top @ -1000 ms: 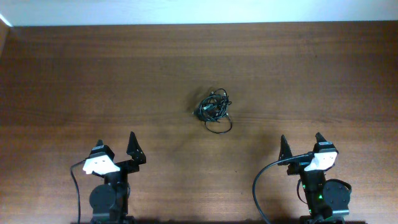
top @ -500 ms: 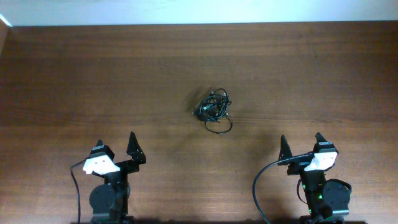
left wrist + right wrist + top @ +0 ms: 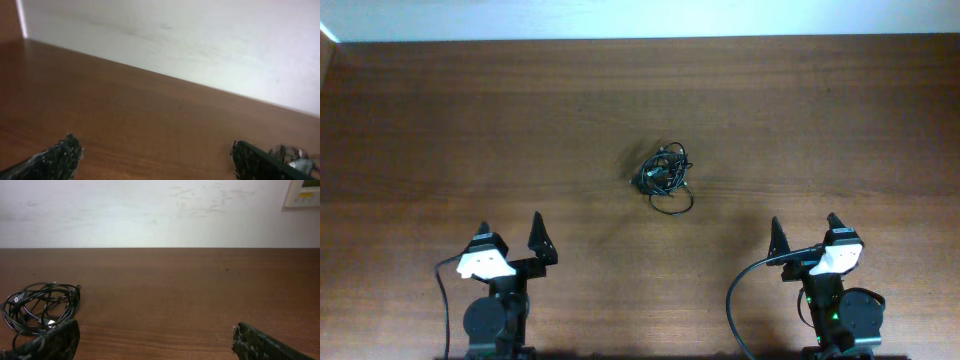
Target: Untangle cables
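The cables (image 3: 663, 176) lie as a small knotted black clump with one loose loop near the middle of the wooden table. In the right wrist view the cables (image 3: 37, 307) show at the far left, with a small white tag. In the left wrist view a bit of the cables (image 3: 295, 154) peeks out behind the right finger. My left gripper (image 3: 510, 235) is open and empty near the front edge, left of the clump. My right gripper (image 3: 803, 230) is open and empty near the front edge, right of the clump.
The brown wooden table (image 3: 470, 120) ends at a white wall (image 3: 640, 18) at the back. A thick black arm cable (image 3: 732, 300) hangs by the right arm base, another one (image 3: 442, 300) by the left arm base.
The left gripper has shifted very slightly to the right. The cables and the right arm have not moved.
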